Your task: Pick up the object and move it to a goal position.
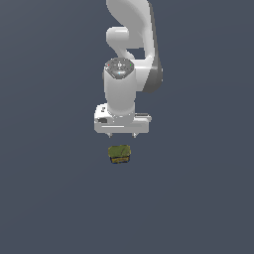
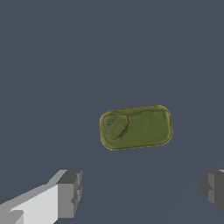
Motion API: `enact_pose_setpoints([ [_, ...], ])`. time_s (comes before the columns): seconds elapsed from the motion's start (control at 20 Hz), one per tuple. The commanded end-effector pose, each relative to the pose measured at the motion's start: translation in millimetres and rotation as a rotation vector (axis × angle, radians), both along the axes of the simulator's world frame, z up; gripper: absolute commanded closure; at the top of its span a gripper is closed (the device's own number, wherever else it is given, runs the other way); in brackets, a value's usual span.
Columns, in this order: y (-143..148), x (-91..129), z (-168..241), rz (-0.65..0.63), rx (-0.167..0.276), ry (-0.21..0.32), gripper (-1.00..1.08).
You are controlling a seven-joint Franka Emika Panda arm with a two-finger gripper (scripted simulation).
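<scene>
The desk is a flat, unbroken slate-grey plane that fills both views from edge to edge. It carries no seam, edge, texture or marking, and no wall, floor line or horizon can be made out, so the surface and the room cannot be told apart. The light is even and soft, and only a faint shading shows around the block.

The block lies on the desk near the middle of the exterior view, just below the end effector in that picture. Its top is olive-green and its side shows yellow and dark brown bands. It is narrower than the white body of the end effector above it.

In the wrist view the block appears as a rounded olive rectangle, slightly tilted, with a raised oval patch toward one end. The end effector is released: its two grey fingertips stand wide apart, with bare desk between them, and the block sits clear of both, touching neither.

The white arm rises from the end effector out of the exterior view's top edge.
</scene>
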State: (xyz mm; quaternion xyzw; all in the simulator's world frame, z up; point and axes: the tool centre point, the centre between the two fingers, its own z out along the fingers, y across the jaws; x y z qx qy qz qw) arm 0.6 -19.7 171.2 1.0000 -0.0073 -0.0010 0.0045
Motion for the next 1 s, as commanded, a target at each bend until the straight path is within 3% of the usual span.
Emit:
enact_pose_setpoints([
  [0.0, -0.2, 0.5, -1.4, -0.029, 0.001, 0.000, -0.92],
  [0.4, -1.3, 3.2, -8.5, -0.184, 0.006, 0.001, -0.92],
  [0.95, -3.8, 8.3, -22.4, -0.492, 0.011, 0.003, -0.92],
])
